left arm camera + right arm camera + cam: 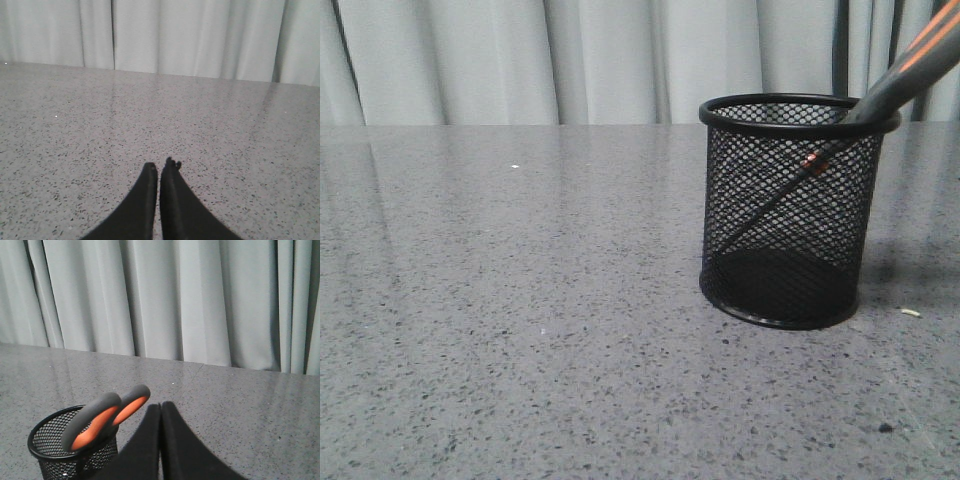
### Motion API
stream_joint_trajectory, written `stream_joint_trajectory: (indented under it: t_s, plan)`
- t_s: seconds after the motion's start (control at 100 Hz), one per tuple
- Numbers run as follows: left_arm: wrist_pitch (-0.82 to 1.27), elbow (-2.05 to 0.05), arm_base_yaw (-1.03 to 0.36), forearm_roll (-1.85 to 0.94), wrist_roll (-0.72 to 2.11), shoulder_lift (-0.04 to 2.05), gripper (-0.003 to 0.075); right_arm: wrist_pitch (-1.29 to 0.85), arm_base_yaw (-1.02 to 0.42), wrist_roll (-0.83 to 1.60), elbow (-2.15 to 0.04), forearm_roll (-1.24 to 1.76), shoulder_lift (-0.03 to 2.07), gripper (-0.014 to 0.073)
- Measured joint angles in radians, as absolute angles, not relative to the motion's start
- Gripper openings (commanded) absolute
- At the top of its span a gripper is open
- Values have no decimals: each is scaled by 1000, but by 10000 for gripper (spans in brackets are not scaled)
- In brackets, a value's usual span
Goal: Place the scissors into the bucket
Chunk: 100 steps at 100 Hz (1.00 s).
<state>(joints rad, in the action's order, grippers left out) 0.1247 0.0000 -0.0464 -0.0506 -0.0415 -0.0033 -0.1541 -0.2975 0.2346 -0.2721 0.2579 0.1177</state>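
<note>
- The scissors stand blades-down inside the bucket, leaning on its rim; handle loops stick out above.
- The right gripper has its fingers pressed together, holding nothing, just beside the bucket and scissor handles.
- The left gripper is likewise closed and empty above the bare table.

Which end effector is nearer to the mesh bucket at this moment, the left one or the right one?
Right. The right end effector is shut, close beside the mesh bucket that holds the scissors. The left end effector is shut over bare table; its view shows no bucket.
</note>
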Motion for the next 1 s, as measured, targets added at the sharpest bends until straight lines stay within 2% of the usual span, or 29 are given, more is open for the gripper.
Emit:
stream_joint_trajectory:
  t_s: [0.55,0.85,1.0]
  plan:
    - [125,0,-46,-51,-41,-3,-20,-152,-298,235,-256,186,118,-66]
    - [125,0,-46,-51,-42,-3,-20,-152,-126,120,-68,75,66,-66]
    - [125,0,-46,-51,-42,-3,-20,-153,-103,70,14,40,-6,-66]
